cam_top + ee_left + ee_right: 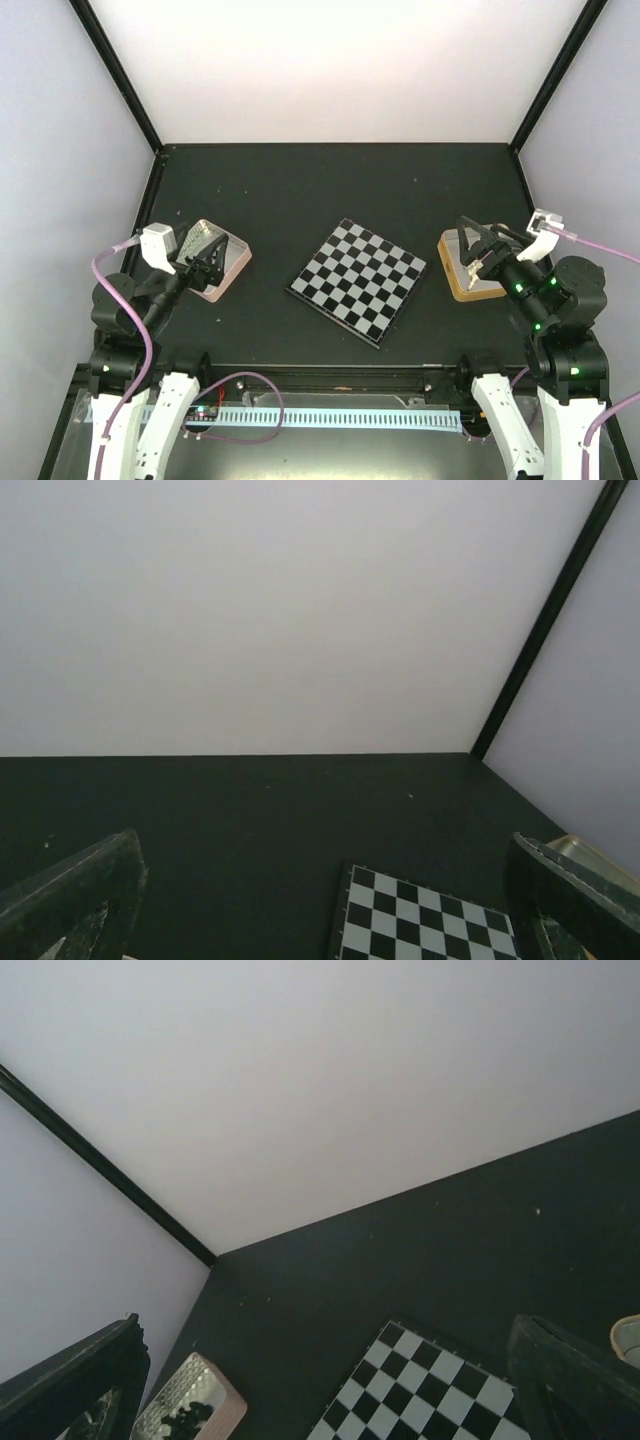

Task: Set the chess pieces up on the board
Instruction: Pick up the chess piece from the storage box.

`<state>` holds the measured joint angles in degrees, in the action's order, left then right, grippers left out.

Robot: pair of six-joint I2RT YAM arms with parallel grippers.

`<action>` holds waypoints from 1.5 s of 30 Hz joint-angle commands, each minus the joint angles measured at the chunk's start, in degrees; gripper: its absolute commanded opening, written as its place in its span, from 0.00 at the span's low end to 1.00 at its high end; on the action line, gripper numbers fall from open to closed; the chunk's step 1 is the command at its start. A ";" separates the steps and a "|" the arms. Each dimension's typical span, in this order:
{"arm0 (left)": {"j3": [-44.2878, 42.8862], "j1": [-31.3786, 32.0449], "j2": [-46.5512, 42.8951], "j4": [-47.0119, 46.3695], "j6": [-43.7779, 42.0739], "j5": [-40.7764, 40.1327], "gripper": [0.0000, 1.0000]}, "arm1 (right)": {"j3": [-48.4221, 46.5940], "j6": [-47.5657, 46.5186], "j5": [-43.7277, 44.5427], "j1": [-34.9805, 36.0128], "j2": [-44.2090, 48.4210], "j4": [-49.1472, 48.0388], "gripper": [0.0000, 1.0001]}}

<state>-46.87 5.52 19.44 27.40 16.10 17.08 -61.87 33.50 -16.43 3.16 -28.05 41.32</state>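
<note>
Chess pieces point(190, 1418) show as a dark huddle inside the left tin point(233, 262), which sits right under the left gripper point(207, 263); that gripper's jaws stand wide apart with only air between them, its 2 dark fingers point(80, 900) framing the lower corners of the left wrist view. The right gripper point(477, 252) is spread just as wide and grips nothing, its jaws hanging over the right tin point(452, 282), where a few pale shapes lie that are too small to name for certain. How high either pair of jaws hangs above its tin I cannot tell. Ahead of the left jaws and off toward their right lies the board point(358, 281), flat on the dark table point(300, 180) and turned so that 1 corner points at the arms; from the right jaws it lies ahead and to their left. It sits between the 2 pairs of jaws, apart from both tins, with black and pale grey squares inside a thin dark rim. Beyond the board from both jaws the table runs to a pale back wall point(340, 70), with black frame posts point(115, 70) at the corners
</note>
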 commanded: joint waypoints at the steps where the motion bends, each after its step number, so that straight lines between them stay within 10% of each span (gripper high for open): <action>1: -0.41 -0.81 0.62 -0.33 0.47 5.90 0.99 | 1.54 3.85 -4.02 -0.65 0.11 0.41 0.99; 12: 6.92 -1.16 4.63 -5.91 4.65 11.22 0.99 | 9.97 6.14 -13.82 -0.84 0.07 -9.11 1.00; 19: 5.52 -1.21 16.13 -0.28 9.37 -0.14 0.99 | 12.71 1.73 -13.27 -0.87 -6.49 -9.49 0.97; 30: -2.89 -3.01 39.79 12.24 10.20 -20.94 0.59 | 13.83 -0.70 -11.16 -0.91 -16.69 -8.06 0.64; 45: -8.22 -12.33 60.67 14.26 10.43 -19.98 0.46 | 15.31 -4.92 -8.36 -0.81 -23.54 -10.04 0.46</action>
<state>-53.58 -6.37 76.97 40.56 25.76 -3.62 -46.68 30.85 -25.89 2.52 -49.43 32.47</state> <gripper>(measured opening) 0.472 0.478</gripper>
